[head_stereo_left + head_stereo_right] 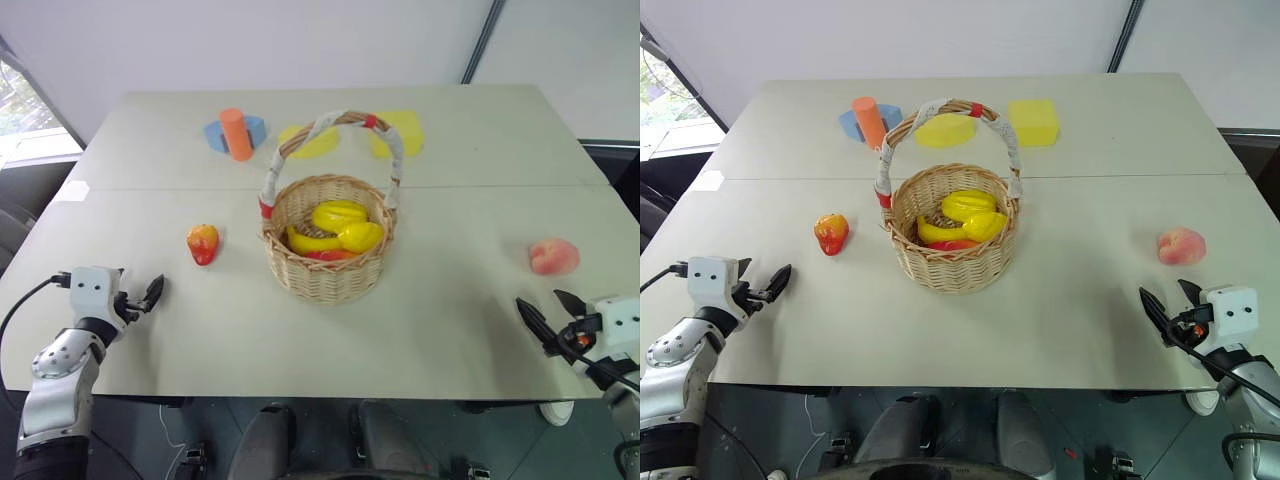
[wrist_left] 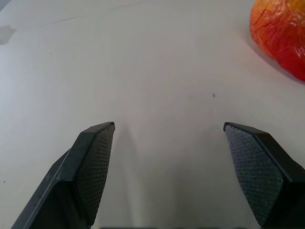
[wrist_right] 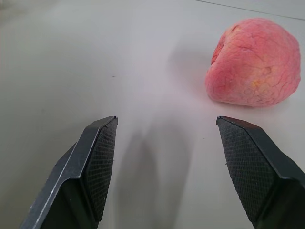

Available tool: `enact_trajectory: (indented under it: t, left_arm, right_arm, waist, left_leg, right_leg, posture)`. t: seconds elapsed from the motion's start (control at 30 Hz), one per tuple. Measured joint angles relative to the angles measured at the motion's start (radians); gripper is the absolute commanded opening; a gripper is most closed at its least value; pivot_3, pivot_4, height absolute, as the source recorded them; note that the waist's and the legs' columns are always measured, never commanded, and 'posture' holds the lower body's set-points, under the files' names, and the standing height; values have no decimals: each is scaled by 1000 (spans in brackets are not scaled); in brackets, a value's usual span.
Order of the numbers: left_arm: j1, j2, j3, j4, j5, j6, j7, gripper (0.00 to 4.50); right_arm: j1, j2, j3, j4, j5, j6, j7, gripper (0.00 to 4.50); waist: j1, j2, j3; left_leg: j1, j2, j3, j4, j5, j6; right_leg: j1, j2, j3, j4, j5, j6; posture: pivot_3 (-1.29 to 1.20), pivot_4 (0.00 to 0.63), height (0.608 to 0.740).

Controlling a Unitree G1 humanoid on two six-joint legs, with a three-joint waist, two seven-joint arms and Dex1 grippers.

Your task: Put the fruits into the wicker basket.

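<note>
Both hands, left hand (image 1: 150, 293) and right hand (image 1: 548, 315), gape empty at the table's (image 1: 440, 330) near edge.

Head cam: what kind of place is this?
Likely a lab or office test setup: a plain white table against bare walls, holding only props: toy fruits, a wicker basket, yellow foam blocks and an orange cylinder.

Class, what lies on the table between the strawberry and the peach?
The wicker basket, already holding yellow fruit, sits between the strawberry and the peach; bare table lies either side of it. The left eye view shows this.
</note>
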Motion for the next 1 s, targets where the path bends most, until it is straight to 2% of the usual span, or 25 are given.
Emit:
enact_trajectory:
  t: [0.43, 0.5, 0.77, 1.0]
  left_arm:
    - [20, -19, 12, -31, -26, 26, 24, 3924]
    - [20, -27, 17, -38, -29, 29, 33, 4467]
    - [-81, -31, 25, -89, -57, 76, 39, 4486]
    - [-168, 4, -71, -137, -51, 220, 18, 4486]
  right_arm:
    - [-23, -1, 42, -15, 4, 41, 22, 3449]
    - [-37, -1, 62, -51, 15, 65, 22, 3449]
    - [-181, -39, 111, -224, 100, 188, 20, 3449]
    - [-247, -145, 142, -392, 232, 325, 66, 3449]
  waist:
    - [1, 0, -1]
    - [-1, 0, -1]
    - [3, 0, 0]
    - [-1, -1, 0]
  left_leg:
    - [0, 0, 0, 1, 0, 0]
    - [0, 0, 0, 2, 0, 0]
    - [-2, 0, 0, 11, 0, 0]
    - [-3, 0, 0, 13, -2, 3]
  right_leg:
    - [-1, 0, 0, 3, 0, 0]
    - [-1, 0, 1, 4, 0, 0]
    - [-1, 1, 0, 9, 0, 0]
    - [-1, 1, 0, 9, 0, 0]
  posture:
    - [0, 150, 740]
    - [0, 150, 740]
    - [0, 150, 740]
    - [0, 150, 740]
